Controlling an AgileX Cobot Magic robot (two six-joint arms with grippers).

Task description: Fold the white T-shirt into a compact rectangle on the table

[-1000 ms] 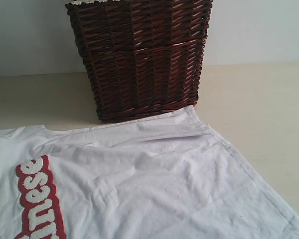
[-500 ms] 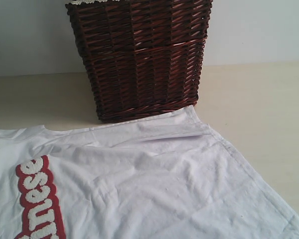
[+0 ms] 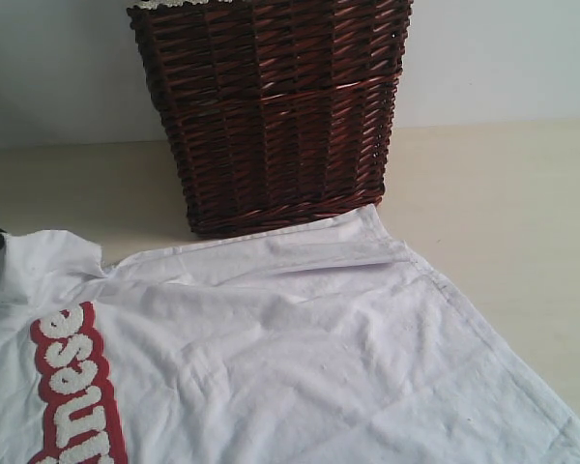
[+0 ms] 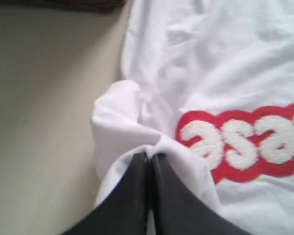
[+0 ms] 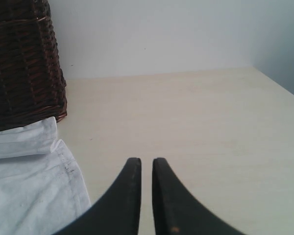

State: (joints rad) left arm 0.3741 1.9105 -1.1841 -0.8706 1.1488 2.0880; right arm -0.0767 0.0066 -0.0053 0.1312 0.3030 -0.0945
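Table [image 3: 503, 193]: cream, bearing white T-shirt [image 3: 300, 358], spread flat before wicker basket [image 3: 271, 106], contents unseen. Left wrist and exterior views show left gripper [image 4: 149, 155] pinching shirt's bunched edge. Right gripper [image 5: 146, 161]: nearly closed, empty, above bare table.

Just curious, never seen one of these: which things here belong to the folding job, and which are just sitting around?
Job: white cotton T-shirt with red lettered band; pale cream table; left end effector pinching it.
Bystanders: dark brown wicker basket; right end effector.

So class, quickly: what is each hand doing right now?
Left hand: closed, pinching a bunched fold of the white T-shirt.
Right hand: nearly closed, holding nothing, above the table.
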